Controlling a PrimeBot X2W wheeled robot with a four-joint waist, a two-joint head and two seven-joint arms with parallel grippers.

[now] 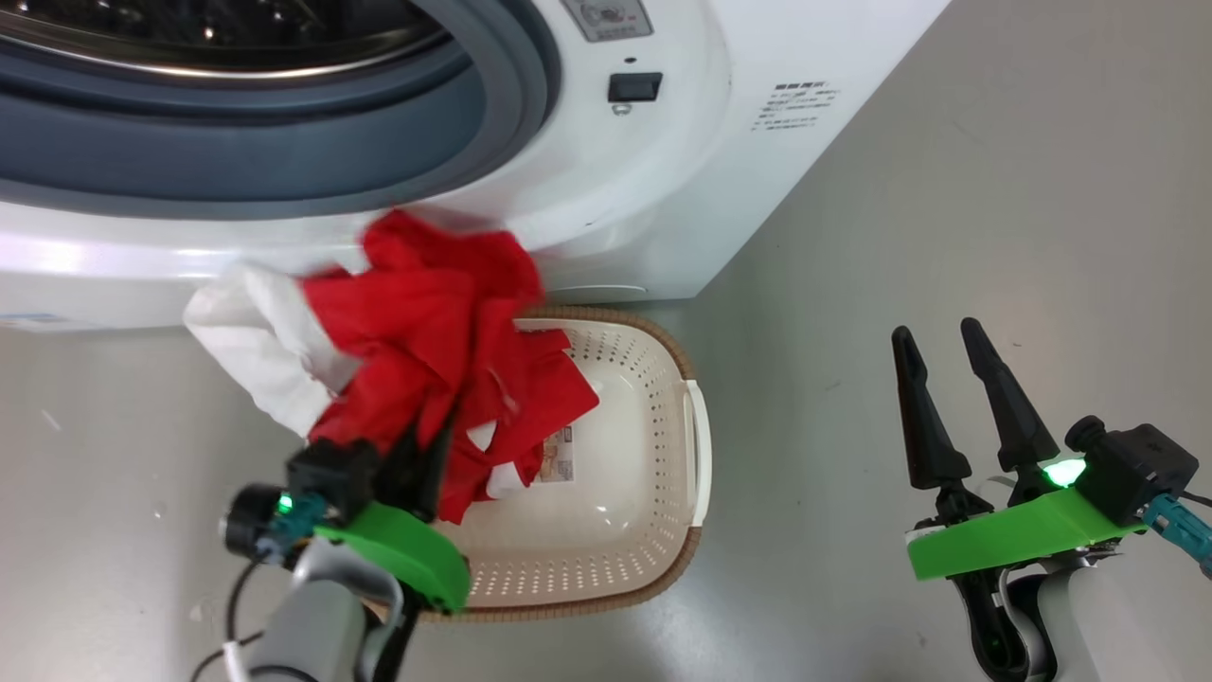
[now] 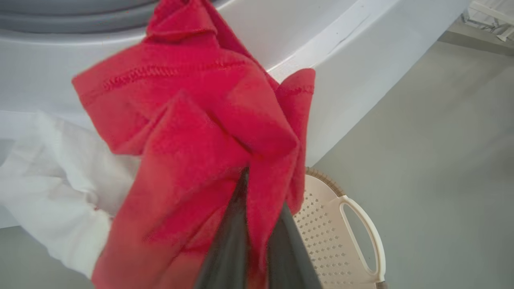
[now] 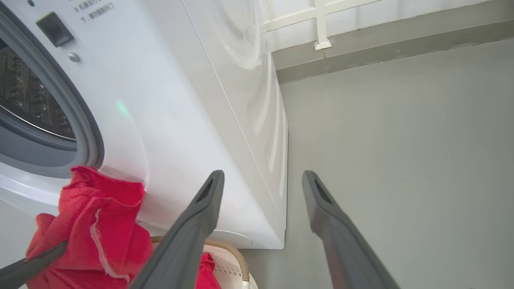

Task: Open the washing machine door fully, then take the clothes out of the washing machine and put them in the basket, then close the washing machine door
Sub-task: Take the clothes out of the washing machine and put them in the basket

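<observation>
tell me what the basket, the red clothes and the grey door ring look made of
Basket: moulded cream plastic, slightly glossy, punched holes; the brown rim looks woven, perhaps only imitation. Red clothes: soft matte woven or knit fabric, with folds and a stitched hem. Grey ring: likely rubber, smooth, dull sheen.

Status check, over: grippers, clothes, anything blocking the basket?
Left gripper shut on clothes, red-and-white bundle hanging over basket's left side. Right gripper open, holding nothing, right of basket. Nothing seen blocking basket.

The small print (image 1: 793, 104) on the washing machine (image 1: 663, 218) and the sticker (image 1: 559, 457) in the basket (image 1: 698, 426) are both showing too blurred to read.
</observation>
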